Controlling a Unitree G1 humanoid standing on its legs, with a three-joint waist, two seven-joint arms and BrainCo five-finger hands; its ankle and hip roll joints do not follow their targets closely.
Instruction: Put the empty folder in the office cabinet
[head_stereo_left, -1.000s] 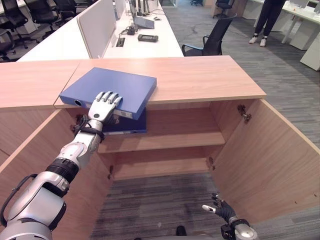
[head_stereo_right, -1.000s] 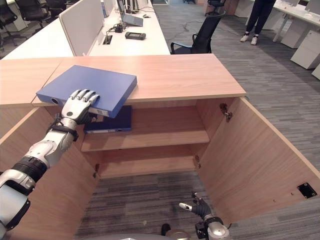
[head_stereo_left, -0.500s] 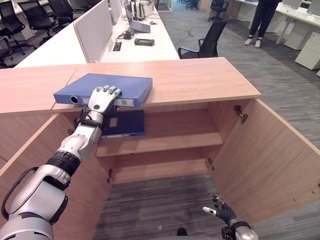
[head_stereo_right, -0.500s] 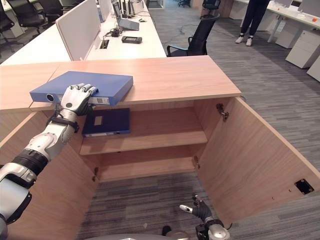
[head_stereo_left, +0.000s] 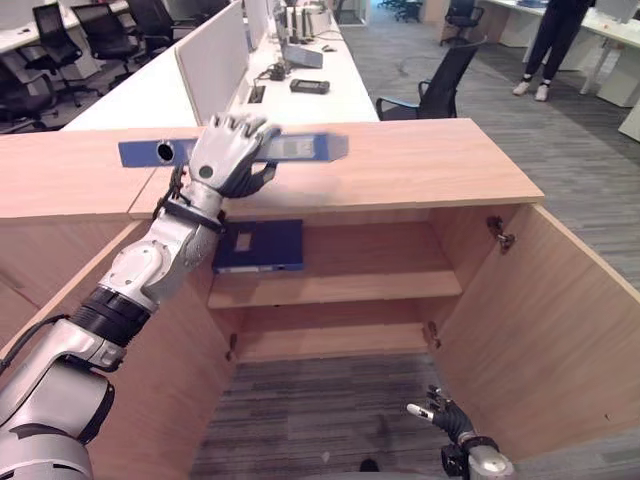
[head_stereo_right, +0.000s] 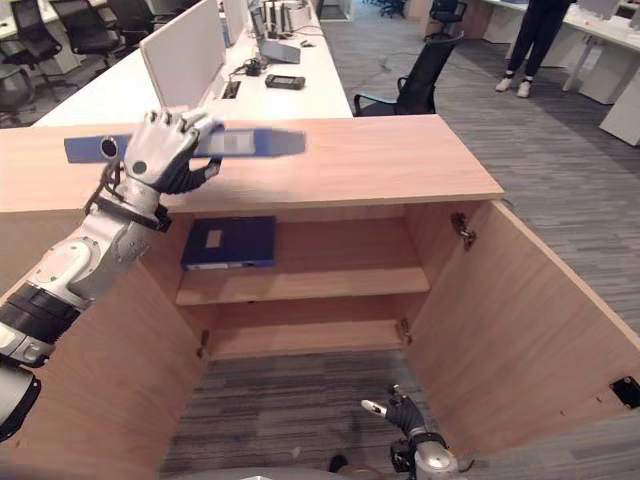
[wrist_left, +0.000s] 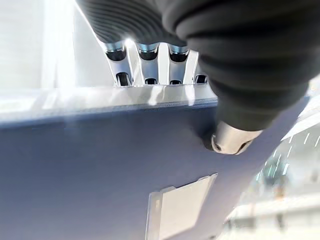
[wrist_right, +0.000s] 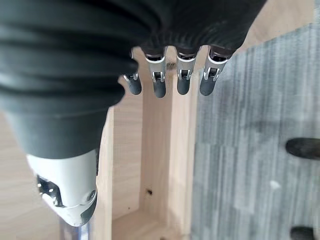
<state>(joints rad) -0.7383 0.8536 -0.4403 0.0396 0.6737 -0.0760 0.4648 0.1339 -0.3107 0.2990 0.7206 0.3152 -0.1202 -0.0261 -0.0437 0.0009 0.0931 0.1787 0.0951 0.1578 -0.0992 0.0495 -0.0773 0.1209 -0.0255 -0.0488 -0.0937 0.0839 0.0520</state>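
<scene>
Fingers (wrist_left: 145, 75) of your left hand (head_stereo_left: 228, 152) are curling over the top edge of the blue folder (head_stereo_left: 300, 148), with the thumb pressing its broad face, so the hand is clamping the folder. You are holding it lifted above the left part of the cabinet's wooden top surface (head_stereo_left: 420, 165), edge-on and roughly level, its spine with the round hole pointing left. Below it, the office cabinet (head_stereo_left: 520, 330) is standing with both doors swung open, and a second blue folder (head_stereo_left: 258, 246) is lying flat on the left end of the upper shelf (head_stereo_left: 350, 285). Your right hand (head_stereo_right: 405, 412) is hanging low over the grey carpet (head_stereo_right: 300, 410) near the right door, fingers (wrist_right: 182, 80) relaxed and apart, holding nothing.
</scene>
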